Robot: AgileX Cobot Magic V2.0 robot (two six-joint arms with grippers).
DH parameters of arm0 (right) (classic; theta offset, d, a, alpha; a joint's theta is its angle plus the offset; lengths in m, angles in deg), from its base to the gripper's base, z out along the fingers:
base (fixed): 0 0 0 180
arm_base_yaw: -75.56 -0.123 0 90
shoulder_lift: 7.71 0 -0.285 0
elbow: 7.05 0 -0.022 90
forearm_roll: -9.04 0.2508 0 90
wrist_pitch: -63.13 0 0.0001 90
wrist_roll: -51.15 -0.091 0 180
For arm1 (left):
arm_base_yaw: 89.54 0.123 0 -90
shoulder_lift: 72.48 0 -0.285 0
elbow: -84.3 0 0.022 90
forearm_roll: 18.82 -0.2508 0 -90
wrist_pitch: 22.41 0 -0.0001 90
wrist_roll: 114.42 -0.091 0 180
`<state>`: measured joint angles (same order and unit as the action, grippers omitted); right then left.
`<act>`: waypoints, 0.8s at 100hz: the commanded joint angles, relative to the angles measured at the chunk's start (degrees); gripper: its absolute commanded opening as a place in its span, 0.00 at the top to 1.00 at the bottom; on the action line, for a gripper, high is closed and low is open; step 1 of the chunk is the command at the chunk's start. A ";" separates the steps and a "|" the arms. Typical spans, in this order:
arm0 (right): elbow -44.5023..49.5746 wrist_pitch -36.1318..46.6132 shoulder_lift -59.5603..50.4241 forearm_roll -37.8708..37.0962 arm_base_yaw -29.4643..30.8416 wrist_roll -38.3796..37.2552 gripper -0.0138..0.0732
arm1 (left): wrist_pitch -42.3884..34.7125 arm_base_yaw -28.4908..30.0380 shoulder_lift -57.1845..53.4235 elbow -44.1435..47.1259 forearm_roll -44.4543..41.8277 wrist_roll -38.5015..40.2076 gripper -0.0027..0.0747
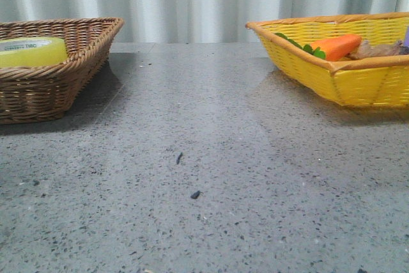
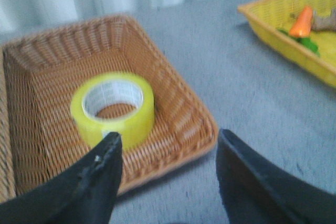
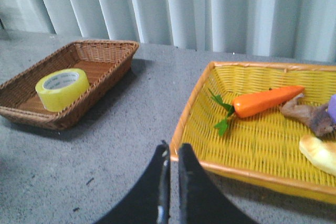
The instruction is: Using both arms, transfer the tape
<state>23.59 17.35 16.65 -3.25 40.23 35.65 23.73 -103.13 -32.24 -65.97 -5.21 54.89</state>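
Tape lying flat in brown basket, my left gripper jaws apart above its rim, my right gripper jaws together beside yellow basket holding carrot

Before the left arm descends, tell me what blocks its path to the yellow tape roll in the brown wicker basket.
Nothing visible does. The yellow tape roll lies flat and alone in the brown wicker basket, its top uncovered. The open left gripper hangs above the basket's near rim.
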 commanded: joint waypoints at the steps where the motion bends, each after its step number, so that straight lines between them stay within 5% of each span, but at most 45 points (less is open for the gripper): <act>1: -0.75 2.42 1.11 -0.95 0.32 0.20 0.90 | -4.88 -0.44 -3.14 3.36 1.82 0.58 0.56; 13: -0.58 0.91 1.11 0.71 0.32 0.20 0.90 | -5.42 -0.44 -7.25 8.86 2.21 0.58 0.74; 26: 2.62 8.37 -0.06 0.60 0.32 1.24 0.90 | -10.27 -0.44 -12.52 14.53 2.21 0.58 0.99; 80: 14.81 12.08 -1.10 0.85 0.32 1.24 0.90 | -10.73 -0.44 -21.69 21.31 3.28 0.58 0.99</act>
<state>39.22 25.53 14.94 -1.92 40.23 36.16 16.66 -103.13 -54.58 -43.21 -3.34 55.06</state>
